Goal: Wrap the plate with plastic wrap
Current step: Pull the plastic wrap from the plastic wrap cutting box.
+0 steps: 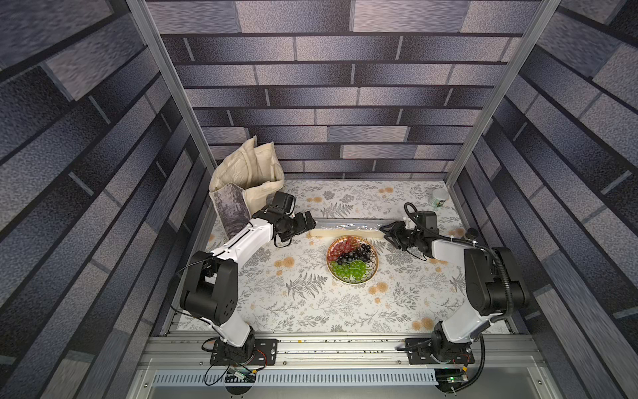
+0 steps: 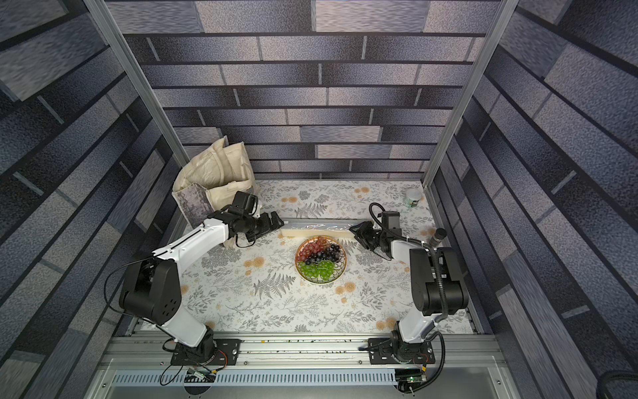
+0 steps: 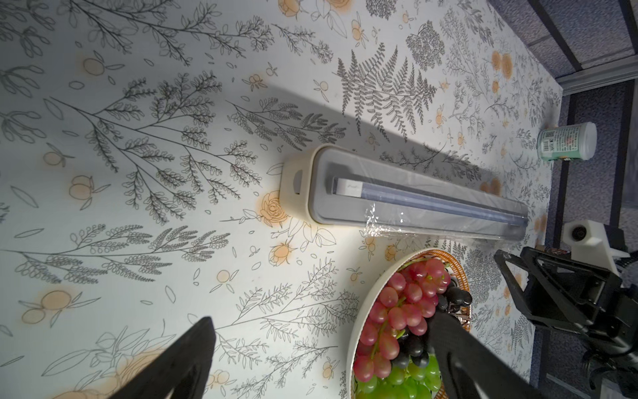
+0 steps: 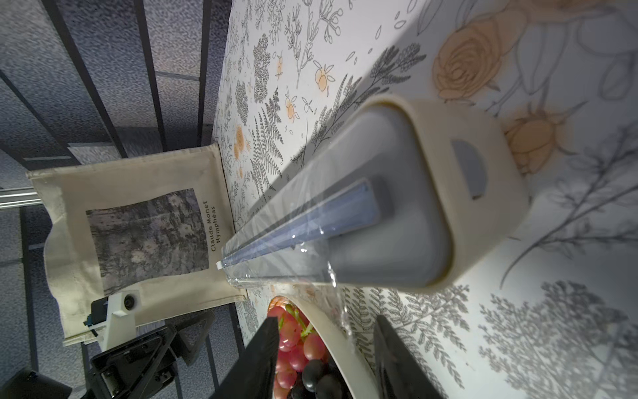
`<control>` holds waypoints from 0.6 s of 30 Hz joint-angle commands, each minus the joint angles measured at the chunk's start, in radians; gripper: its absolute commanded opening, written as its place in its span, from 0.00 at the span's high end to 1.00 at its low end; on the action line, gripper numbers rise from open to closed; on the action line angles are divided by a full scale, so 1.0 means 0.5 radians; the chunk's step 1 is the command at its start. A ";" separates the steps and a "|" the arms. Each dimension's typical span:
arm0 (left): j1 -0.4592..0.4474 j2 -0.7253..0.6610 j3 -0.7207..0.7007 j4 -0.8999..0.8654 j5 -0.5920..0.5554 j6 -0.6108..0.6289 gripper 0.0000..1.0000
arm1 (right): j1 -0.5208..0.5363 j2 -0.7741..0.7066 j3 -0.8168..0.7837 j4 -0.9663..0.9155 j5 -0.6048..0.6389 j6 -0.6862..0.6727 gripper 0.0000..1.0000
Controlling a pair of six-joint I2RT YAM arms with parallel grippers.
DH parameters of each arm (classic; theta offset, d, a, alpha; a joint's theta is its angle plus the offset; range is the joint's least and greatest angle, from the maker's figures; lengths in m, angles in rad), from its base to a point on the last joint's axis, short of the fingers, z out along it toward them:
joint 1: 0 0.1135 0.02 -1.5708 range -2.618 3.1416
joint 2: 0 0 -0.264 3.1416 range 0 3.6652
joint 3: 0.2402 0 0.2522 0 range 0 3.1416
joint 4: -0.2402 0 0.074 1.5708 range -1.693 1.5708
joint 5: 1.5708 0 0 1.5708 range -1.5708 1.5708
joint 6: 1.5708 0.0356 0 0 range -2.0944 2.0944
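3-colour grapes (image 1: 350, 259) on plate (image 1: 376, 268), plastic wrap (image 3: 431, 221) on dispenser (image 3: 297, 186), left hand (image 3: 322, 319) and right hand (image 4: 326, 318) apart

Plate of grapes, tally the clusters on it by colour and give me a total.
Red grapes: 1 cluster
Dark purple grapes: 1 cluster
Green grapes: 1 cluster
Total: 3 clusters, all on the plate
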 commanded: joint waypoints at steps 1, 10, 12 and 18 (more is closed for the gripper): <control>-0.003 -0.065 0.000 0.028 0.029 -0.072 0.00 | -0.001 0.049 0.015 0.190 -0.006 0.114 0.57; -0.003 -0.065 0.002 0.026 0.010 -0.066 0.00 | -0.001 0.085 0.049 0.149 0.062 0.107 0.73; -0.005 -0.063 -0.001 0.039 0.019 -0.059 0.00 | -0.001 0.078 0.067 0.127 0.070 0.091 0.85; -0.047 -0.090 0.021 0.061 -0.030 0.158 0.00 | -0.002 -0.002 0.120 0.069 0.094 0.047 1.00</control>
